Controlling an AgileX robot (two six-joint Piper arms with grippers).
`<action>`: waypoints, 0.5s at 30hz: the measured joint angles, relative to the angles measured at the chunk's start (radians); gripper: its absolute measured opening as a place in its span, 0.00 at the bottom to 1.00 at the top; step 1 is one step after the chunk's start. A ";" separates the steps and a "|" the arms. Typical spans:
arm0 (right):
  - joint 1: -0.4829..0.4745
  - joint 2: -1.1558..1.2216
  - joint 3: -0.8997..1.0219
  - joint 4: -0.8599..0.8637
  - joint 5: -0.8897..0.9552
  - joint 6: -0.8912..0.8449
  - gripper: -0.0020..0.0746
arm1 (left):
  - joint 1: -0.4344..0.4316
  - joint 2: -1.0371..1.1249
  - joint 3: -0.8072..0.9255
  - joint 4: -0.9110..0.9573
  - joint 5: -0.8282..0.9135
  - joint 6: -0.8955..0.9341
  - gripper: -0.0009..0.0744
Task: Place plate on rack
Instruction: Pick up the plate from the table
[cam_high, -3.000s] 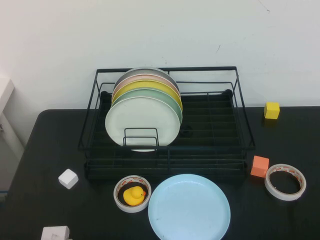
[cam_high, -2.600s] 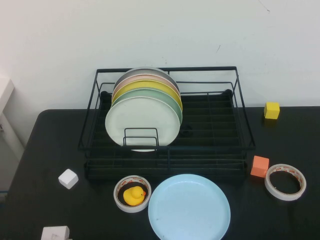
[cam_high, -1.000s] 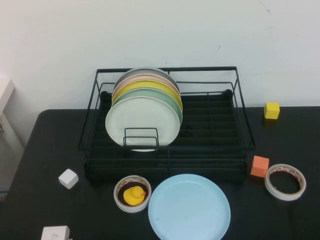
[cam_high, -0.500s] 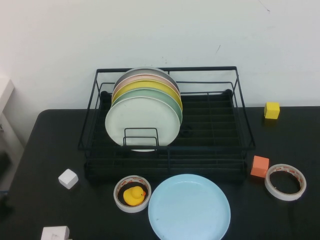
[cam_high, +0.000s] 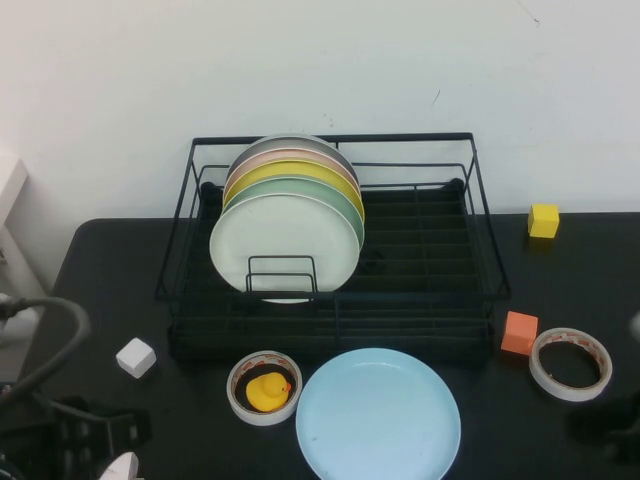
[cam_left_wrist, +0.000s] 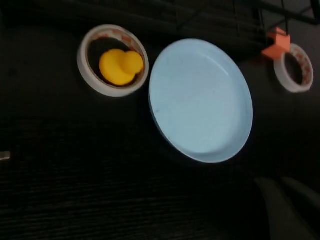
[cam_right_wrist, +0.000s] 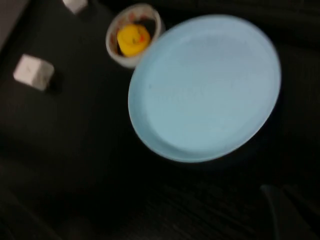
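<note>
The light sky-blue plate (cam_high: 378, 415) lies flat on the black table, just in front of the black wire rack (cam_high: 335, 297). It also shows in the left wrist view (cam_left_wrist: 200, 100) and in the right wrist view (cam_right_wrist: 205, 87). My left gripper (cam_left_wrist: 287, 205) hovers high over the table at the near left, apart from the plate; its arm shows in the high view (cam_high: 60, 430). My right gripper (cam_right_wrist: 290, 210) hovers at the near right, also apart from the plate. Neither holds anything that I can see.
Several plates (cam_high: 288, 235) stand in the rack's left half. A tape roll with a yellow duck (cam_high: 264, 388) sits left of the plate. A white cube (cam_high: 136, 357), an orange cube (cam_high: 519, 333), a second tape roll (cam_high: 571, 363) and a yellow cube (cam_high: 544, 221) lie around.
Both arms have come into the high view, the left at the near left corner, the right at the near right edge. The plate and the rack have not moved.
</note>
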 joint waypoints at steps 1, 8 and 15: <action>0.042 0.033 -0.003 0.016 -0.028 -0.005 0.02 | 0.000 0.008 0.000 -0.008 0.005 0.019 0.01; 0.407 0.240 -0.069 0.086 -0.119 -0.032 0.02 | 0.000 -0.025 -0.053 -0.107 0.107 0.092 0.01; 0.549 0.299 -0.096 0.057 -0.234 -0.228 0.02 | 0.000 -0.088 -0.102 -0.119 0.040 0.316 0.01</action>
